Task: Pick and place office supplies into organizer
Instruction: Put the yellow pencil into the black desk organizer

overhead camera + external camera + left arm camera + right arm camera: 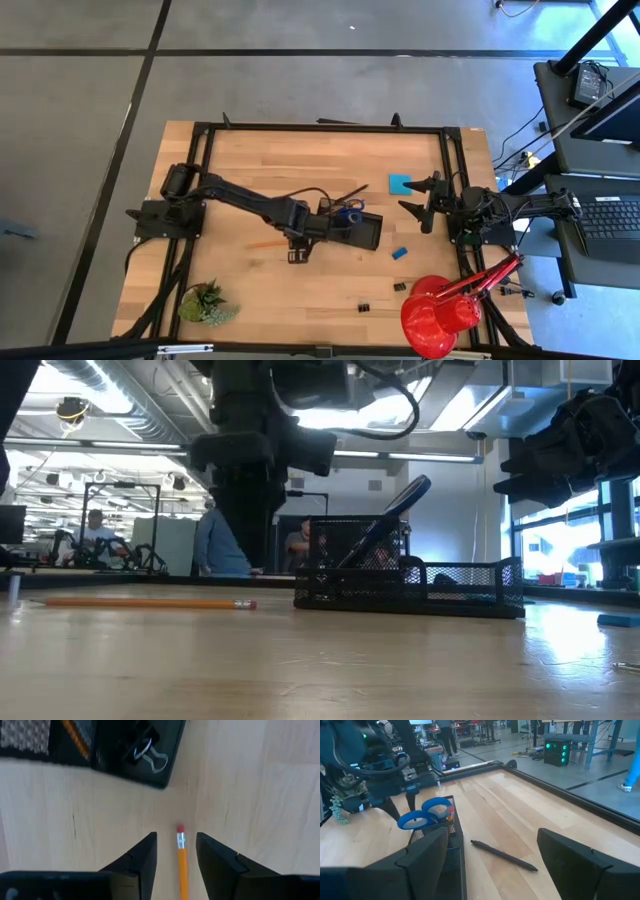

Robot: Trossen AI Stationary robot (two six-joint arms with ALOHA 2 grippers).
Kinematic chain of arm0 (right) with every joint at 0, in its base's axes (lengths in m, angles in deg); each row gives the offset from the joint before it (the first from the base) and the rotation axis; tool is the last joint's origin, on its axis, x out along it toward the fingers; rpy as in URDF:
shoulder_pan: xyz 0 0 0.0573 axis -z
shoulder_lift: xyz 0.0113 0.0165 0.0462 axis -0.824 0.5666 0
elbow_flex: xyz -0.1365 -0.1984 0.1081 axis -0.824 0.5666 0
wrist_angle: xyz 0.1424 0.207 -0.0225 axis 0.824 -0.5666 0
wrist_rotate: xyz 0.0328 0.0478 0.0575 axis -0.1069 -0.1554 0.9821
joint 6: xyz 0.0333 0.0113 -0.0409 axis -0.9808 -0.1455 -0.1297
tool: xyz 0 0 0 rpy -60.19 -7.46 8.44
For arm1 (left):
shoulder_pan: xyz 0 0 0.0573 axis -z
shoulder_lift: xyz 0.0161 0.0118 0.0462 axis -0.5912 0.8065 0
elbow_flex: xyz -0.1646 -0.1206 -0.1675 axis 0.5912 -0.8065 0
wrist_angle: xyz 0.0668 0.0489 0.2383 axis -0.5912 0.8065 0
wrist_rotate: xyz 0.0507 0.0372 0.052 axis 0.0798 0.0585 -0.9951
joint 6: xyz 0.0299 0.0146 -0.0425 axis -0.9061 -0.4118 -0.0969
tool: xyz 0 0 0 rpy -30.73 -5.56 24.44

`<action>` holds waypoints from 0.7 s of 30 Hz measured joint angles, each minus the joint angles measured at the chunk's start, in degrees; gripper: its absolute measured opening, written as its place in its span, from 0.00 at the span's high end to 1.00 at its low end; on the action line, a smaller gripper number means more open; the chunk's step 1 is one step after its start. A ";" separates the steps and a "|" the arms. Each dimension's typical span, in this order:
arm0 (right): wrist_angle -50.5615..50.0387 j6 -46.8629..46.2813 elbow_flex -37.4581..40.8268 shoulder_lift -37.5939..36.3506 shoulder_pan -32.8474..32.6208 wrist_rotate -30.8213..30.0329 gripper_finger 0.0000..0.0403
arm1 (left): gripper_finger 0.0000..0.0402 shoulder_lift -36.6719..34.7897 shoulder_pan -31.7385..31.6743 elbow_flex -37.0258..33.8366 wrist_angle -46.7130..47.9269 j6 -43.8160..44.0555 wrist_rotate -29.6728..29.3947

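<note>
An orange pencil (181, 862) lies flat on the table, left of the black mesh organizer (362, 232). My left gripper (176, 839) is open above the pencil's eraser end (180, 828), with one finger on each side and a gap to both. The organizer holds the blue-handled scissors (422, 817), which stand tilted, plus a binder clip (147, 751) and another orange pencil (75, 737). A black pen (502, 855) lies beyond the organizer's far side. My right gripper (425, 203) waits open near the table's right edge, beside the blue note pad (401, 184).
A tiny blue eraser (399, 253) and two black binder clips (399, 287) (364, 307) lie toward the near right. The red desk lamp (440, 310) stands at the near right corner and the green plant (205, 303) at the near left. People stand in the room behind.
</note>
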 joint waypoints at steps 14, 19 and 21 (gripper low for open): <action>0.00 0.05 0.02 0.00 0.01 0.00 0.23 | 0.68 0.00 0.92 0.00 -0.72 2.14 2.55; 0.00 0.05 0.01 0.00 0.00 0.00 0.23 | 0.68 0.07 1.03 0.00 -0.72 4.31 2.02; 0.00 0.05 0.02 0.00 0.01 0.00 0.23 | 0.68 0.60 1.01 0.00 -0.96 4.45 0.77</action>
